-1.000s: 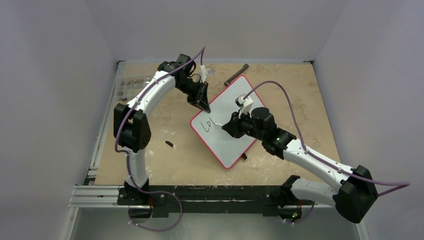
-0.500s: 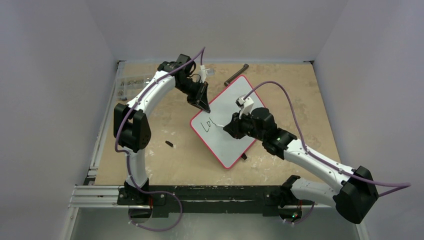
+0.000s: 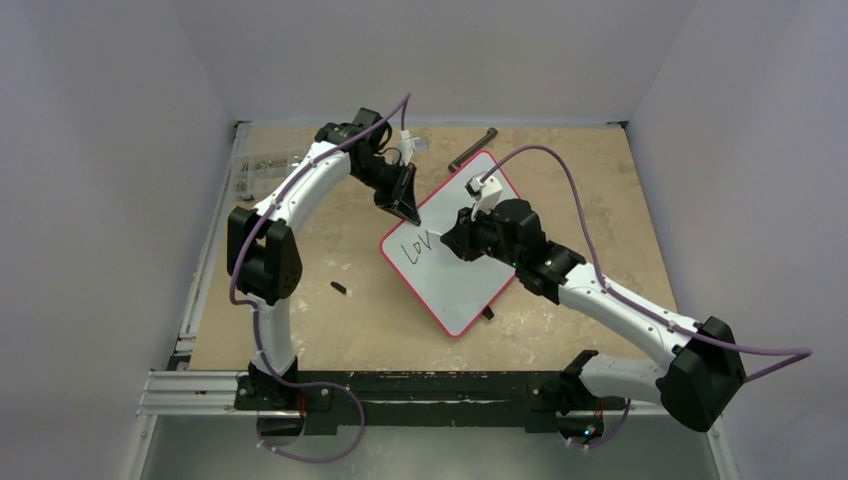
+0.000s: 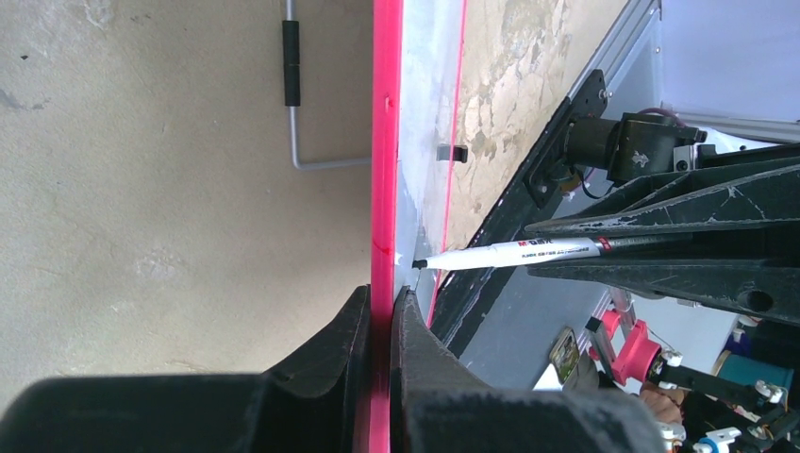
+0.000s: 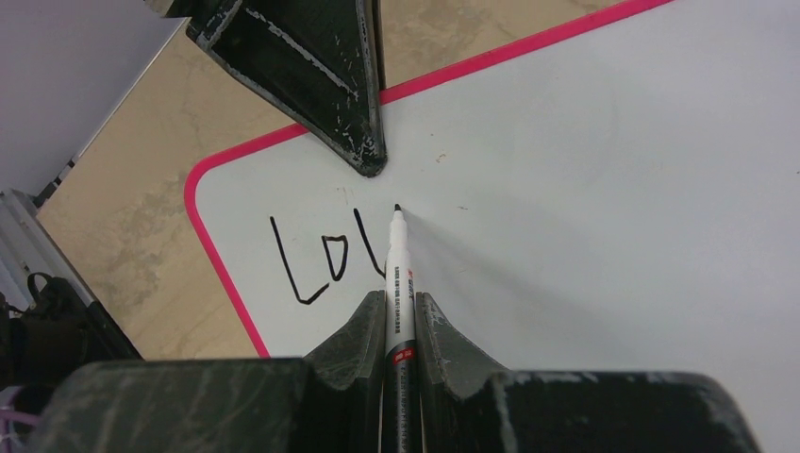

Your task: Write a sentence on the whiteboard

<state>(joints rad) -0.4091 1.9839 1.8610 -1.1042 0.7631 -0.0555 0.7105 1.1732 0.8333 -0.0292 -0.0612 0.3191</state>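
Observation:
The whiteboard, white with a red-pink rim, lies slanted on the table. My left gripper is shut on its far-left rim, one finger above and one below. My right gripper is shut on a white marker with a black tip. The tip touches the whiteboard just right of the written letters. Of the sentence only black strokes reading "LOV" show, near the board's left corner. The marker also shows in the left wrist view.
A dark metal key with a black handle lies beyond the board's far corner. A clear box of small parts sits at the far left edge. A small black piece lies left of the board, and a black clip is at its near edge.
My right gripper moved the marker up and away across the board, adding the V's right stroke after "LO". The left gripper and the board stayed put.

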